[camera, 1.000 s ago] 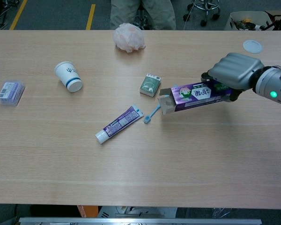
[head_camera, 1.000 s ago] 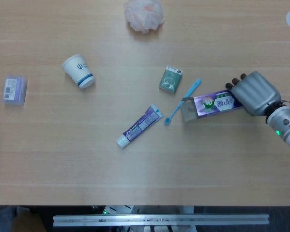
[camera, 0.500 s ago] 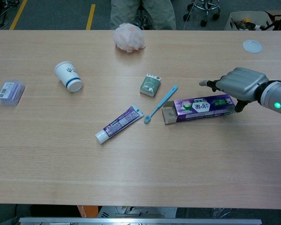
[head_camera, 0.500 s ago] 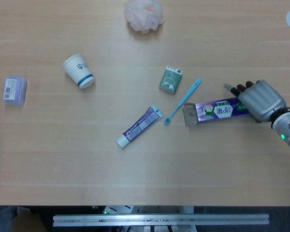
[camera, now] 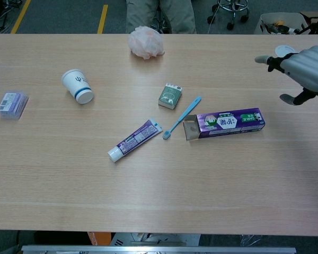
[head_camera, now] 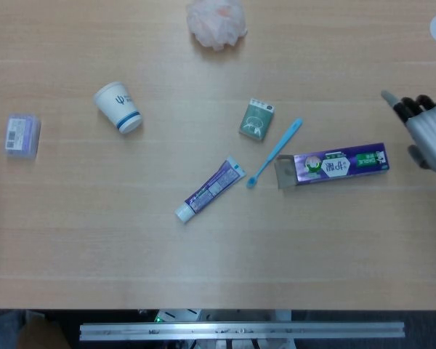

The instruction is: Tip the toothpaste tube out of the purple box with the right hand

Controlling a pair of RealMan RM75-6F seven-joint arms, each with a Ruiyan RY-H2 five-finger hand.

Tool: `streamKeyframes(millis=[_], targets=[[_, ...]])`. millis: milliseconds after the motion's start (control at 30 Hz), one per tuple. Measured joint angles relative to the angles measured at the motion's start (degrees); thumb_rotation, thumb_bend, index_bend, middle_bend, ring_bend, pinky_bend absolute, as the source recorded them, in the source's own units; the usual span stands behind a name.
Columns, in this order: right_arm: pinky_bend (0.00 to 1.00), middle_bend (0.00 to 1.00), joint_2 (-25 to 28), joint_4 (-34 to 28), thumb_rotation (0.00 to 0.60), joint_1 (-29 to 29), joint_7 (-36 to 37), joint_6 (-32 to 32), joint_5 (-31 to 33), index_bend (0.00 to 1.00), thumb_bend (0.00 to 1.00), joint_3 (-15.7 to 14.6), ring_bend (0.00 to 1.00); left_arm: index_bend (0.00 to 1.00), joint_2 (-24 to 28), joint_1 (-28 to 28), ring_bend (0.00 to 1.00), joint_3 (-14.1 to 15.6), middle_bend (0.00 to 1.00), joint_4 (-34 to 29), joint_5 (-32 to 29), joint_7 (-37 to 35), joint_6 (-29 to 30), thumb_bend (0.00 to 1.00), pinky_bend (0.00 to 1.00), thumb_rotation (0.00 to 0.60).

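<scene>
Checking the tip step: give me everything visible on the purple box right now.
The purple box is a long carton that looks like printed cardboard, purple with a green band and white logo. It lies flat on the table, its left end open with flaps splayed toward the blue toothbrush, which lies close by. The inside looks empty. Nothing holds it: the right hand is off to its right, apart from it, fingers spread.

Right hand (head_camera: pixel 430 131) cut by the frame edge — box (head_camera: pixel 331 164) print too small.
</scene>
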Motion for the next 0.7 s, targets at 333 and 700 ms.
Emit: streamKeyframes(millis=[333, 700], targets=[[0.44, 0.30, 2.8, -1.2, 0.600, -15.5, 5.1, 20.9, -11.3, 0.11, 0.31, -0.5, 0.24, 0.23, 0.8, -1.8, 0.18, 0.0, 0.20, -3.1, 0.1, 3.0, -2.6, 0.33, 0.19, 0.600], [0.44, 0.30, 3.5, 1.0, 0.600, -24.9, 10.6, 28.5, -20.3, 0.12, 0.31, 0.3, 0.24, 0.23, 0.6, -1.7, 0.18, 0.0, 0.20, -4.2, -0.4, 4.3, -2.3, 0.33, 0.19, 0.600]])
